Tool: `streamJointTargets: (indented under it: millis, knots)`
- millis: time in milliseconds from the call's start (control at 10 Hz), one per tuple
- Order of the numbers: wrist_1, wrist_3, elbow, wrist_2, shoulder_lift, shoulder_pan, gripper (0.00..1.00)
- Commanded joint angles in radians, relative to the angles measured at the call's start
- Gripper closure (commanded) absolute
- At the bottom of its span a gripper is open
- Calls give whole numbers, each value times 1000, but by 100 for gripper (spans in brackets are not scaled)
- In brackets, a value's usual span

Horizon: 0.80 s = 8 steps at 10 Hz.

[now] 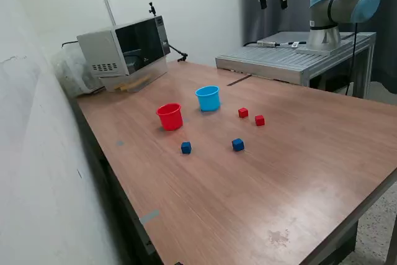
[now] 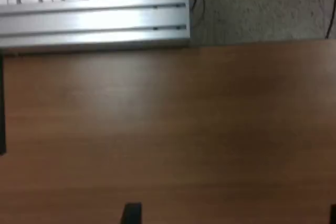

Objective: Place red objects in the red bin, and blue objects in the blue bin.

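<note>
In the exterior view the red cup (image 1: 170, 116) and the light-blue cup (image 1: 208, 98) stand upright side by side on the wooden table (image 1: 298, 172). Two red cubes (image 1: 243, 113) (image 1: 259, 120) lie to the exterior view's right of the blue cup. Two dark-blue cubes (image 1: 186, 147) (image 1: 237, 144) lie nearer the front. My gripper (image 1: 273, 1) hangs high above the table's far side, open and empty, far from all of them. The wrist view shows bare table, a dark fingertip (image 2: 131, 212), and the metal platform and floor along the top; no cube or cup is in it.
A grey box-like appliance (image 1: 124, 51) sits at the table's back corner by the white wall. A ribbed metal platform (image 1: 291, 60) (image 2: 94, 9) carrying the arm's base adjoins the far edge of the table. Carpet floor (image 2: 262, 3) lies beyond.
</note>
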Motion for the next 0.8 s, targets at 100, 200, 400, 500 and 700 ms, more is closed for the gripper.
streamJointTargets:
  millis: [100, 200, 400, 500, 700]
  knots:
    - [-239, 17, -97, 74, 199, 6, 0]
    - [-312, 49, -99, 75, 248, 8, 0]
    - [-438, 112, -91, 74, 357, 8, 0]
    - [-469, 123, -86, 74, 409, 6, 0]
    - [-590, 144, -54, 74, 474, 3, 0]
